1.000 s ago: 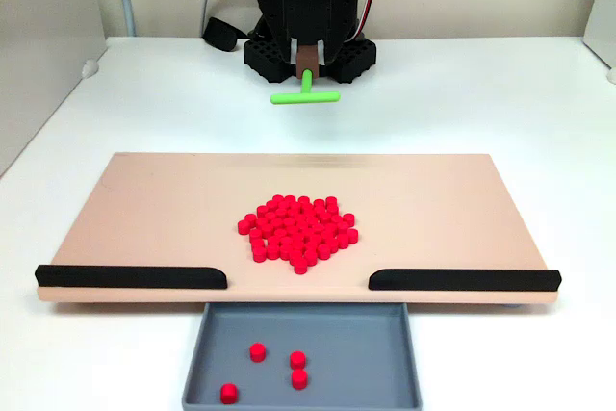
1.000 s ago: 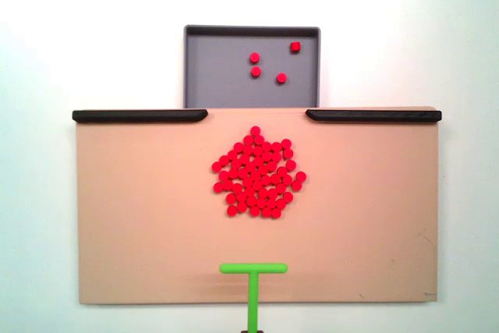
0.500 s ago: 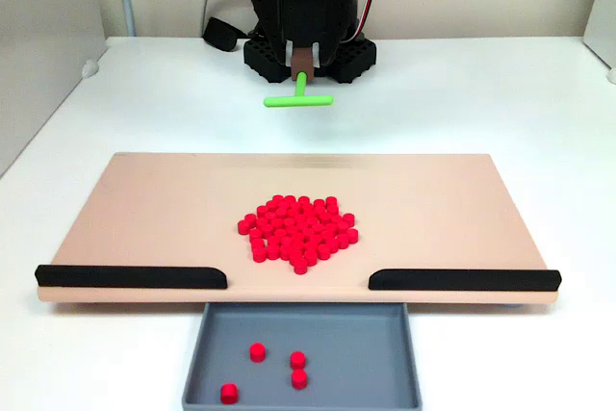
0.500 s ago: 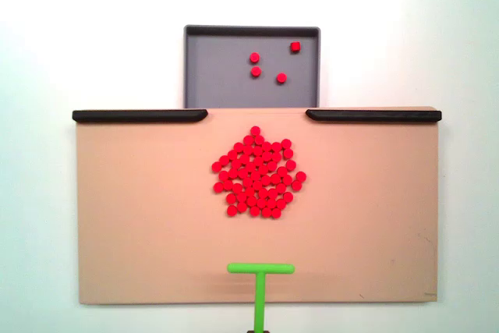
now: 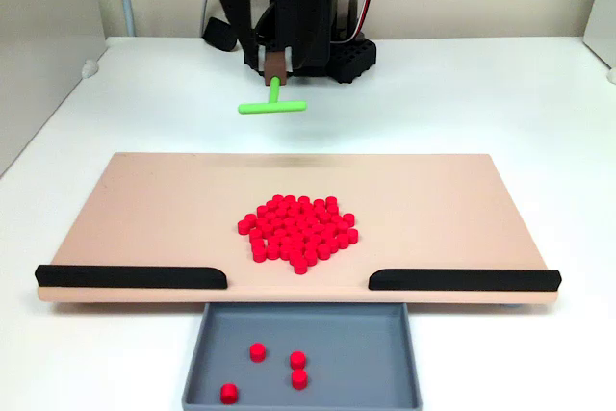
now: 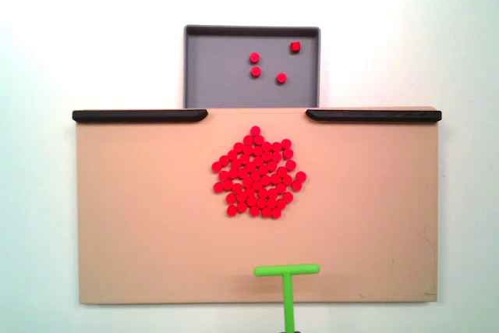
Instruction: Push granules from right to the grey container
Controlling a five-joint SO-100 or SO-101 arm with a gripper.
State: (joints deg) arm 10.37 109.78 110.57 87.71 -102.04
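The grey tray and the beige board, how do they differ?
The shallow matte grey tray is much narrower than the flat beige board. The tray has low raised walls all round; the board carries black strips along one edge. The tray holds four small red beads; the board bears a dense cluster. Both are rectangular.

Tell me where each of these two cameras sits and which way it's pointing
A fixed view: raised above the tray end of the table, facing the arm's base; the grey container is nearest, the granules mid-board, and the arm holds the green T-stick.
Another fixed view: overhead, looking straight down, with the arm's side at the bottom edge; of the tool, the green T-stick enters there.
Shared: beige board, black strips, the pile, four beads in the grey container.
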